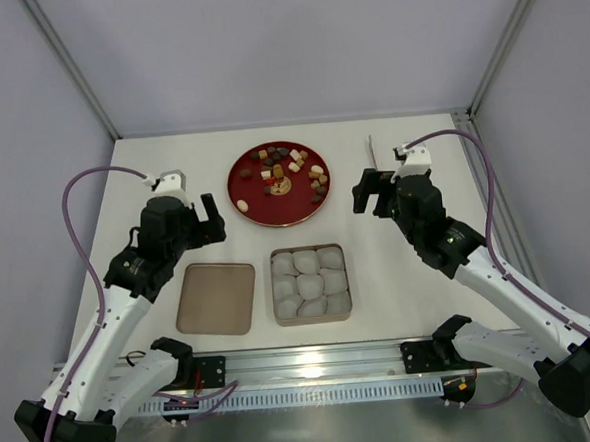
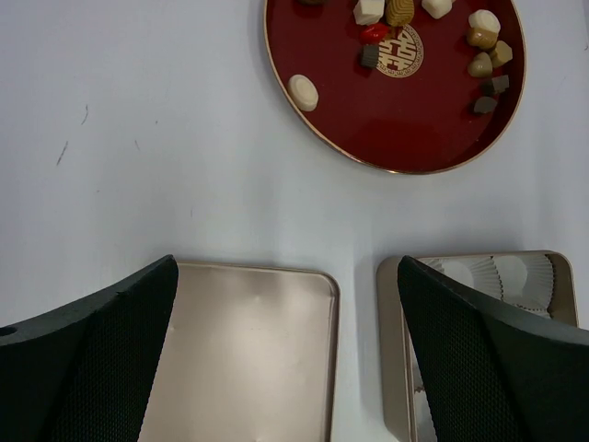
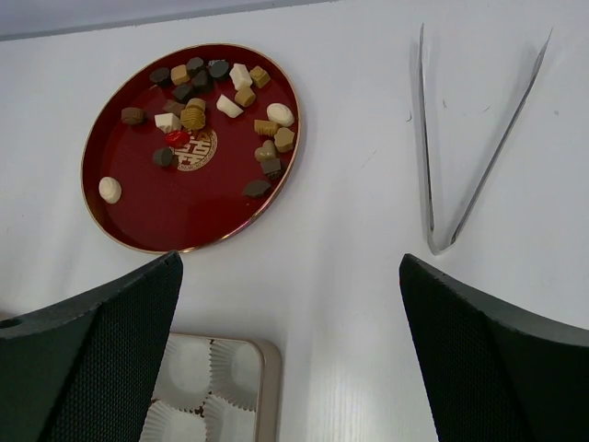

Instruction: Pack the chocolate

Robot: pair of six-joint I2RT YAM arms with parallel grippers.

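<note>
The chocolate is many small dark, tan and cream pieces on a round red plate at the table's back centre. It also shows in the left wrist view and the right wrist view. A square gold tin holding pale paper cups sits in front of the plate. My left gripper is open and empty, hovering left of the plate above the tin's lid. My right gripper is open and empty, to the right of the plate.
Metal tongs lie on the white table right of the plate, behind my right gripper. The flat gold lid lies left of the tin. The tin's rim shows at the lower left of the right wrist view.
</note>
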